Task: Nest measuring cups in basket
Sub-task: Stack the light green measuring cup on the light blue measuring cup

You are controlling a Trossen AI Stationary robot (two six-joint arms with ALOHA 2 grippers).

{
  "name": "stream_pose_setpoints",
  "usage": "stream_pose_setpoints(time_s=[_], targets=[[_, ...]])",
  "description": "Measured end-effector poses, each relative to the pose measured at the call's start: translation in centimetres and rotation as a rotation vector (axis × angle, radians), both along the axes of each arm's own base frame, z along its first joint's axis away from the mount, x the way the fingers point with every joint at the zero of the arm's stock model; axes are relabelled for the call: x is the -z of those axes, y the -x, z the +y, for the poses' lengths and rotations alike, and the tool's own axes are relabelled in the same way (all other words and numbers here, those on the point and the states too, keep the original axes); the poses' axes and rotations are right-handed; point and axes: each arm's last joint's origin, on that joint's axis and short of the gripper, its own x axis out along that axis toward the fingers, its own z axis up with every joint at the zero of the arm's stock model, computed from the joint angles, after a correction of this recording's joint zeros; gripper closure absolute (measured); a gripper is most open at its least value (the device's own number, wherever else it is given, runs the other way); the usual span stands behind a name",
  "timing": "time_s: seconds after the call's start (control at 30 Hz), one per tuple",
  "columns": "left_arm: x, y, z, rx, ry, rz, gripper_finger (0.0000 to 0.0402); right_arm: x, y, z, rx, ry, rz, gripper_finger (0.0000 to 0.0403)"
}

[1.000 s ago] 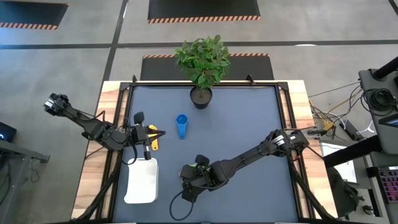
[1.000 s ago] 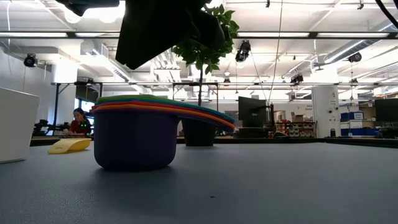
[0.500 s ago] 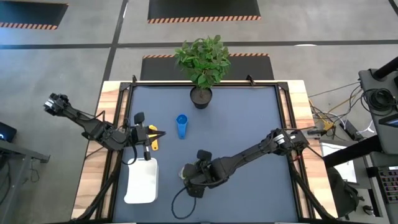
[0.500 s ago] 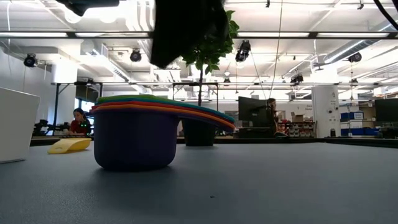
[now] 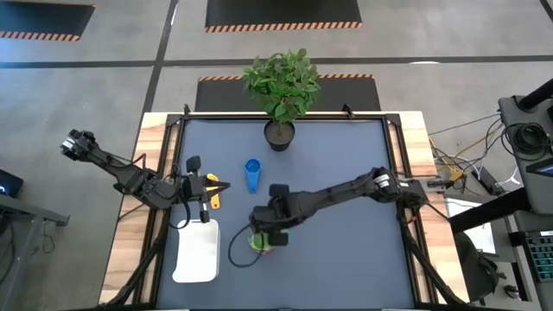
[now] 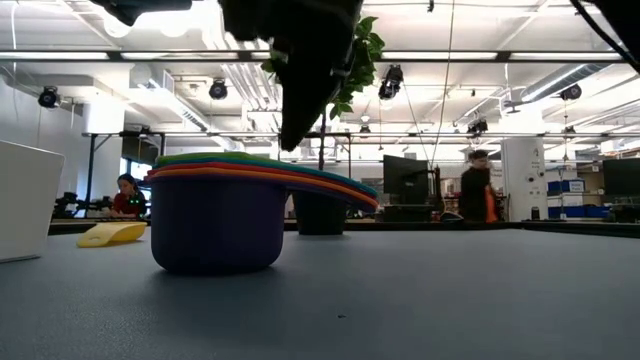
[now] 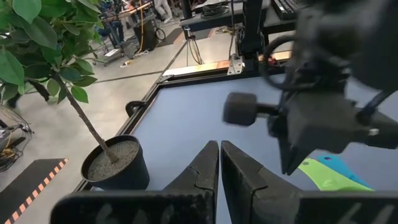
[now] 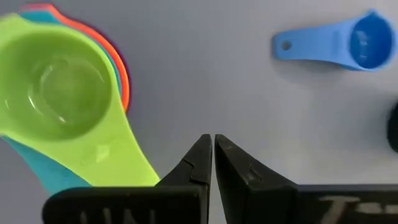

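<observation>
A nested stack of measuring cups (image 5: 259, 241) stands on the table on its purple bottom cup (image 6: 214, 228), with the green cup (image 8: 60, 89) on top. The blue cup (image 5: 252, 174) lies alone farther back, and the yellow cup (image 5: 213, 197) lies on the table beside my left gripper (image 5: 206, 188), which is shut and holds nothing. My right gripper (image 5: 270, 223) hovers shut between the stack and the blue cup (image 8: 348, 42), pointing down. The white basket (image 5: 197, 251) sits near the left front.
The black plant pot (image 5: 279, 135) with its leafy plant stands at the table's far edge. A dark cable loop (image 5: 235, 252) hangs from my right arm between the stack and the basket. Bare blue table surface stretches to the right. People show in the room beyond.
My right gripper has moved from above the cup stack toward the table's far edge and the blue cup, staying at about the same height. The stack, covered by it before in the high view, now shows and has stayed where it was.
</observation>
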Motion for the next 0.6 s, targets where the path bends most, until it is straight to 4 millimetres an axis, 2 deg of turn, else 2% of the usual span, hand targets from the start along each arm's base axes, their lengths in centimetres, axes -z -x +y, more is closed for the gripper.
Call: stream_pose_setpoints(time_s=[0.13,0.3,0.6], targets=[[0.0,0.0,0.0,0.000,0.000,0.000,0.0402,0.7,-0.2,-1.7,-0.085,-0.054,0.059,0.0394],[0.0,0.0,0.0,0.000,-0.001,0.001,0.0402,1.9,-0.1,-2.6,-0.146,-0.100,0.111,0.0394],[0.0,0.0,0.0,0.000,-0.001,0.002,0.0402,2.4,-0.2,-2.1,-0.195,-0.137,0.103,0.0394]])
